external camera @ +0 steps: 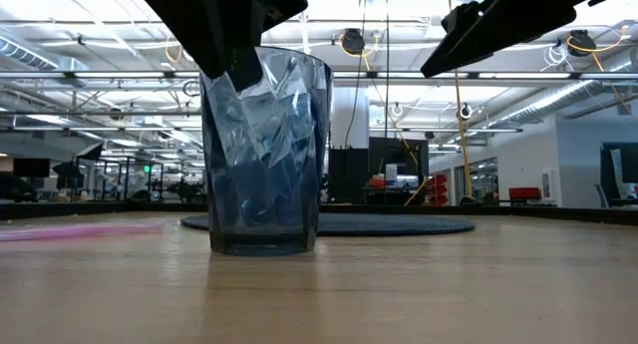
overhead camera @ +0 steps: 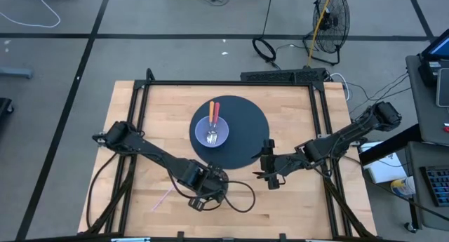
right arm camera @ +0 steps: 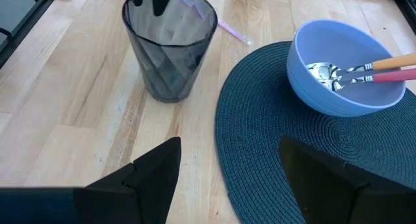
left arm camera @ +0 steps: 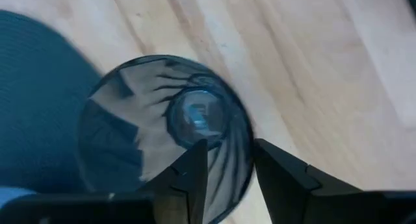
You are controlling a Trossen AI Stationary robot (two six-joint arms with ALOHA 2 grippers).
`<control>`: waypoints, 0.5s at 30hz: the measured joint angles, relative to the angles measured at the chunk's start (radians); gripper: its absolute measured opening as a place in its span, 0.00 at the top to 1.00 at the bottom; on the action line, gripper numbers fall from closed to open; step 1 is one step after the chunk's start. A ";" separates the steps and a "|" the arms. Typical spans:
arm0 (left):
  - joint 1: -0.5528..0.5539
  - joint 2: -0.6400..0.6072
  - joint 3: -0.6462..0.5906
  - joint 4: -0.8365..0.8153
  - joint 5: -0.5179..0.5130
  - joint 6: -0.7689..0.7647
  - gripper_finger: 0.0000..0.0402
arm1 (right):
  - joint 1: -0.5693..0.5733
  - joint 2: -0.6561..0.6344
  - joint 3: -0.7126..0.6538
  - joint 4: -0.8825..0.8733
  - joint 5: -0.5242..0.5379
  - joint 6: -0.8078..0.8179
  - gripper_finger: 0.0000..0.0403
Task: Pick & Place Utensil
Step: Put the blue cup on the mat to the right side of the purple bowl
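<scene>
A clear faceted glass point(right arm camera: 170, 49) stands upright on the wooden table, near the front edge of a round dark placemat point(right arm camera: 279, 139). A light blue bowl point(right arm camera: 325, 97) sits on the mat. Two utensils point(right arm camera: 364, 71), one orange-handled and one red-handled, lie in it with their handles over the rim. My left gripper point(left arm camera: 231, 149) points down over the glass point(left arm camera: 162, 120), open, with one finger inside the rim and one outside. My right gripper point(right arm camera: 227, 152) hangs partly open above the mat's right edge point(overhead camera: 265, 165), with nothing between its fingers. My left gripper comes from above and stands astride the glass's rim point(left arm camera: 246, 143), one finger point(left arm camera: 195, 169) inside the glass and the other point(left arm camera: 276, 175) outside. The glass stays upright on the table. I cannot tell whether either finger touches the wall.
A thin pink stick point(overhead camera: 163, 198) lies on the wood to the left of the glass, near the front edge. A black frame point(overhead camera: 231, 83) runs around the table top. Bare wood lies to the left and right of the mat.
</scene>
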 joint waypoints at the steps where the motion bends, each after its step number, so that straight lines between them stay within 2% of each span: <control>1: 0.000 -0.003 0.000 -0.004 -0.015 -0.001 0.67 | 0.000 0.000 0.000 0.000 0.000 0.000 0.37; 5: 0.000 -0.022 -0.002 -0.033 -0.059 0.002 0.67 | 0.000 0.000 0.000 0.015 -0.002 -0.001 0.37; 11: 0.004 -0.109 -0.002 -0.021 -0.064 0.002 0.67 | 0.000 0.000 0.000 0.075 -0.012 -0.033 0.37; 15: -0.013 -0.192 -0.010 -0.039 -0.122 -0.013 0.67 | -0.001 0.015 0.000 0.193 -0.112 -0.102 0.37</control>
